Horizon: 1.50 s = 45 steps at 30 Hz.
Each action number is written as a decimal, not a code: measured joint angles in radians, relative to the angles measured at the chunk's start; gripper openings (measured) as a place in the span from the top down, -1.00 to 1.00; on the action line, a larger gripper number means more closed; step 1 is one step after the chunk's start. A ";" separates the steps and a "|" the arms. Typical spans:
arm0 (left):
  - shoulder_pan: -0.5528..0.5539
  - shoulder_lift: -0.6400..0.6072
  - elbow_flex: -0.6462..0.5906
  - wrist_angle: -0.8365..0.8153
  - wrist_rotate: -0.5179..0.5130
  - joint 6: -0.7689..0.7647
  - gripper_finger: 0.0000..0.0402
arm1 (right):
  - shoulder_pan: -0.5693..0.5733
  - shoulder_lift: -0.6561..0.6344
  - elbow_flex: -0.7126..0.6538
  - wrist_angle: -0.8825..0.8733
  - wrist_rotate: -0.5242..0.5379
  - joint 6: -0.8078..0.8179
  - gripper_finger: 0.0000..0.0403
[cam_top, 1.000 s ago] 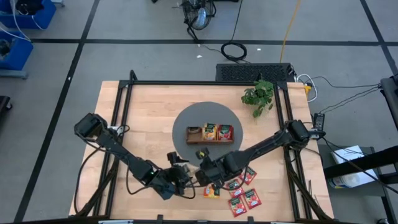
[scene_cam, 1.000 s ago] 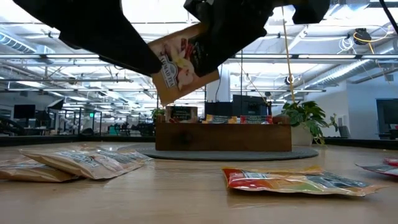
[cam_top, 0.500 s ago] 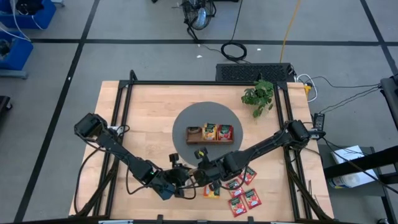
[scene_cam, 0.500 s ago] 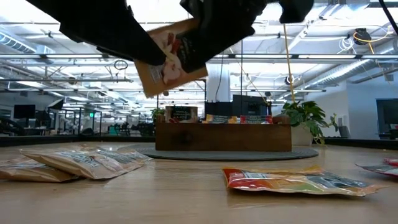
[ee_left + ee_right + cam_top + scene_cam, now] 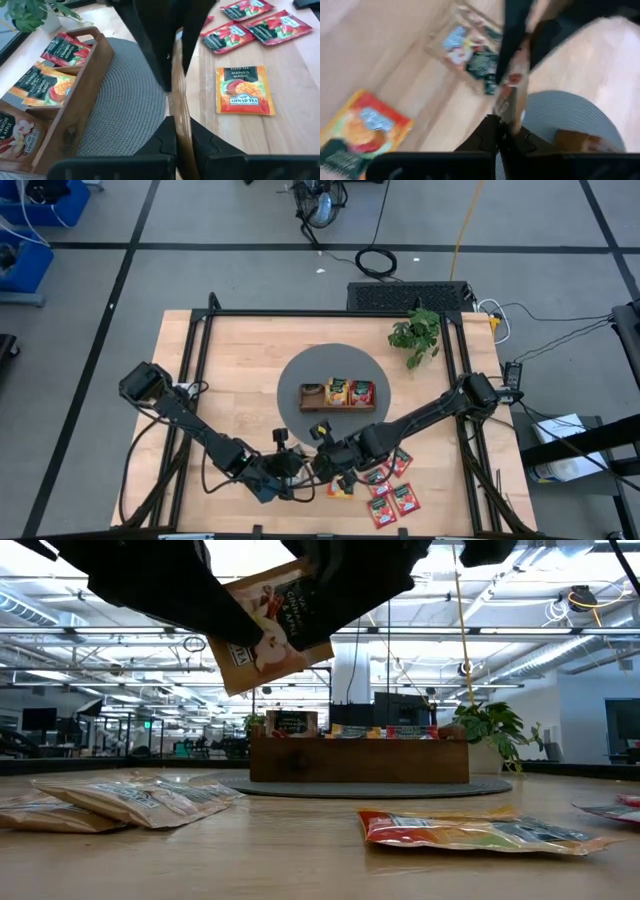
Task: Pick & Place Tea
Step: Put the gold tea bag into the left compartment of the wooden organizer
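Both hands meeting low over the front middle of the light wooden bench, just in front of the round grey woven mat. Left hand pinched on the lower edge of a cream flat square tea sachet with red fruit print, right hand pinched on the same sachet from the other side; sachet held in the air between them, tilted, clear of the bench, so mid hand-over by the look of it. Brown wooden three-compartment tray on the mat partly filled: red sachets in one end compartment, orange-yellow sachets in the middle, cream sachets in the other end. Left to do, judged from the layout: held cream sachet into its compartment, plus loose ones flat on the bench, a cluster of red sachets to the right front, one orange-yellow sachet near them, a few cream sachets to the left front in the low view. Roughly part-way, several picks remaining. Readable writing: "MANGO MAGIC" and "AHMAD TEA" on the loose orange-yellow sachet; small line above it too fine to read. Print on the held sachet not legible. Small green potted plant at the back right of the bench, not involved.
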 joint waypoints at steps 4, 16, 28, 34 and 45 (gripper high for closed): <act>-0.001 0.000 0.000 -0.003 0.001 0.001 0.91 | 0.000 -0.015 0.000 0.013 -0.026 0.005 0.85; -0.044 0.000 0.000 0.009 -0.079 0.052 0.93 | 0.037 -0.258 -0.324 0.460 -0.091 0.119 0.51; -0.012 0.000 0.000 0.032 -0.085 0.060 0.92 | -0.046 -0.398 -0.943 1.381 -0.120 0.320 0.55; 0.000 0.000 0.000 0.018 -0.079 0.043 0.92 | -0.053 -0.343 -0.892 1.368 -0.213 0.347 0.53; 0.000 0.000 0.000 0.005 -0.079 0.036 0.89 | -0.088 -0.310 -0.864 1.295 -0.211 0.354 0.37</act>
